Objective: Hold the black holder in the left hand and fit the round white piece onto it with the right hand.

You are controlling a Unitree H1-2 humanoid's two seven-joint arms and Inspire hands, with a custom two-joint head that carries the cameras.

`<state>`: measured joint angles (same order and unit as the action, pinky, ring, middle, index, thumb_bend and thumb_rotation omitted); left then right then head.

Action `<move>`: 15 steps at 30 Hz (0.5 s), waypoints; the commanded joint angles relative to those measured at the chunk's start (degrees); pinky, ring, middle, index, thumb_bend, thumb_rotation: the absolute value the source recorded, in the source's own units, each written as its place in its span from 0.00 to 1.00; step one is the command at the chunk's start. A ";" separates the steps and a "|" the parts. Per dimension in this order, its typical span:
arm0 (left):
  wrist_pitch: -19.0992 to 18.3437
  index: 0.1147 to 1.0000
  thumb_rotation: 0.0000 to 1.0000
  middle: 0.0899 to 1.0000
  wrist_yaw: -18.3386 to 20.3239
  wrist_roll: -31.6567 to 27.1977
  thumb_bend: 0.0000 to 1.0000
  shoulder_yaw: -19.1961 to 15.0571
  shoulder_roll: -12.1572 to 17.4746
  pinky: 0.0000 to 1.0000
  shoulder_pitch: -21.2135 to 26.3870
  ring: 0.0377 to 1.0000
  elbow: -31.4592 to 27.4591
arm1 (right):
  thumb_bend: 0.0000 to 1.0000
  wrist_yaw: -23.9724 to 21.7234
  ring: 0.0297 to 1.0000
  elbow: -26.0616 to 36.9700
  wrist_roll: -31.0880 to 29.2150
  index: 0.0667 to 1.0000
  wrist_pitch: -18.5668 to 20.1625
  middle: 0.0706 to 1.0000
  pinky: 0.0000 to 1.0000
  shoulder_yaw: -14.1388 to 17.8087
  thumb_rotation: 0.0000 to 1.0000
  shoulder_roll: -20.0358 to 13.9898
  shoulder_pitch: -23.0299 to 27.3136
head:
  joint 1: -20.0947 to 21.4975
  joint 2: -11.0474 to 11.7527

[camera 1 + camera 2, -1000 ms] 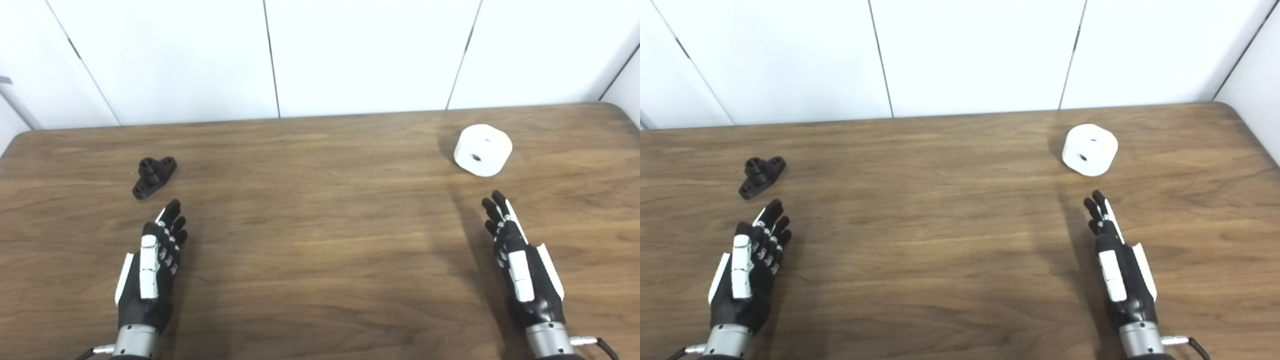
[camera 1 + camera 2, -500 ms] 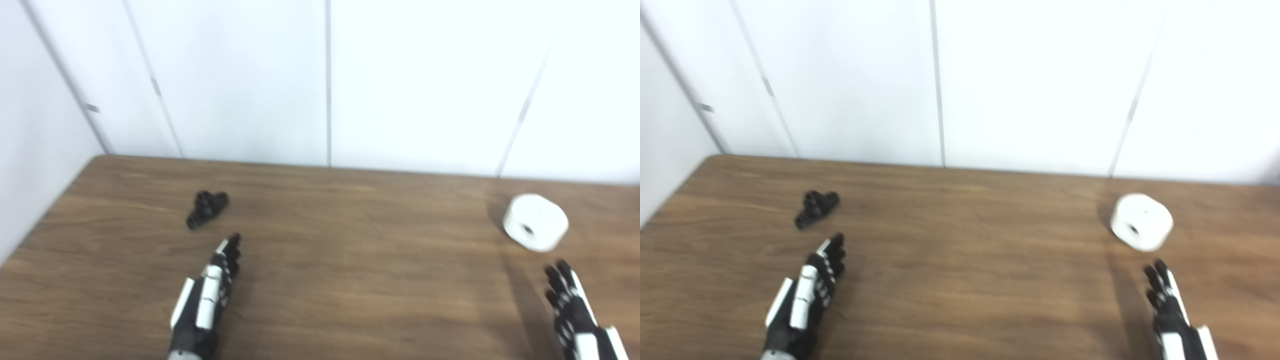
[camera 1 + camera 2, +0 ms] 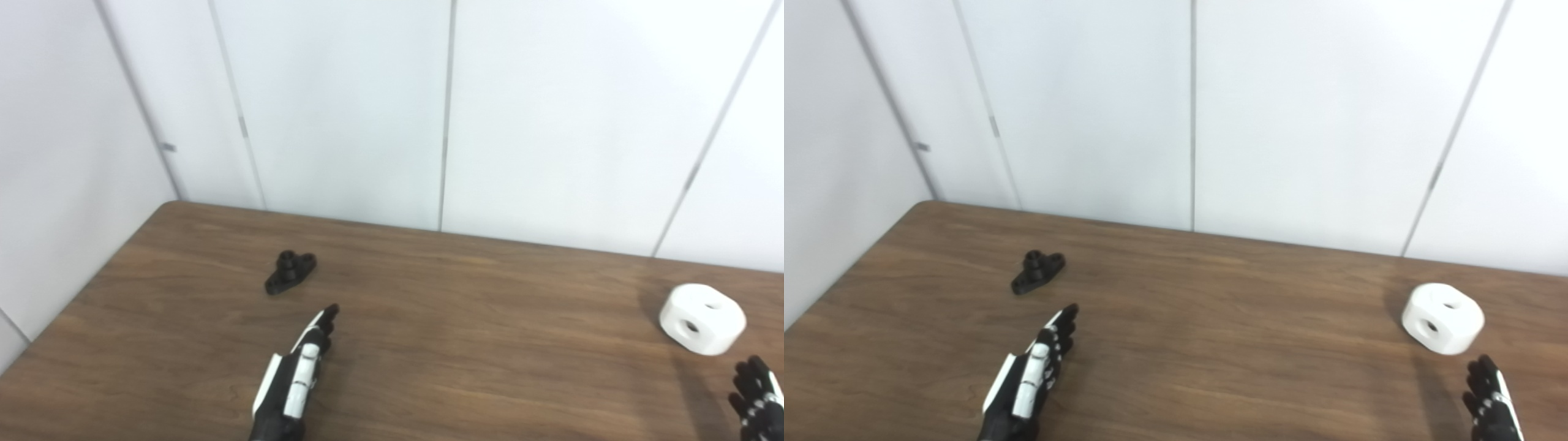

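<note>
White wall panels are backing a brown wooden surface (image 3: 465, 343) on which both task parts are lying untouched. Toward the far left, the black holder (image 3: 290, 272) is resting on its flange with its short post pointing up; near the right edge, the round white piece (image 3: 702, 318) is sitting with its bored holes showing. Well short of the holder, the left hand (image 3: 294, 383) is hovering with fingers extended and apart, gripping nothing. Only the spread fingers of the right hand (image 3: 1491, 401) are appearing at the bottom edge, just short of the white piece, likewise empty. By this evidence nothing is accomplished yet: both grasps and the fitting are remaining.
</note>
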<state>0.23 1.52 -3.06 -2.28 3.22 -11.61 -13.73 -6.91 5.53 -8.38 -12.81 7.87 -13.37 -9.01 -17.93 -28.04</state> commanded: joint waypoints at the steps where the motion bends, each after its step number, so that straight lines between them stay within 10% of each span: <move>1: 0.25 0.94 1.00 0.99 -0.29 1.08 0.53 1.51 -2.15 0.99 -2.27 1.00 0.10 | 0.61 -0.66 1.00 -5.20 -0.95 1.00 -1.03 0.99 1.00 0.38 1.00 -0.26 -2.13 | -0.14 -0.17; 7: 0.38 0.96 0.92 0.99 -2.25 2.12 0.48 2.25 -2.46 0.99 -1.75 1.00 0.17 | 0.61 -1.07 1.00 -5.99 -1.34 1.00 -1.04 0.99 1.00 0.82 1.00 -0.81 -1.49 | -0.48 -0.54; 15: 0.38 0.97 0.42 0.97 -6.71 10.19 0.48 2.16 -1.82 0.95 -1.06 0.98 -2.59 | 0.62 -1.57 1.00 -7.13 -2.23 1.00 -0.75 0.99 1.00 1.73 1.00 -1.34 -0.88 | -1.06 -0.78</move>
<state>0.23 -3.67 4.29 0.03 2.72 -11.18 -13.89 -8.32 3.16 -9.98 -12.80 9.62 -15.17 -7.67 -18.98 -28.74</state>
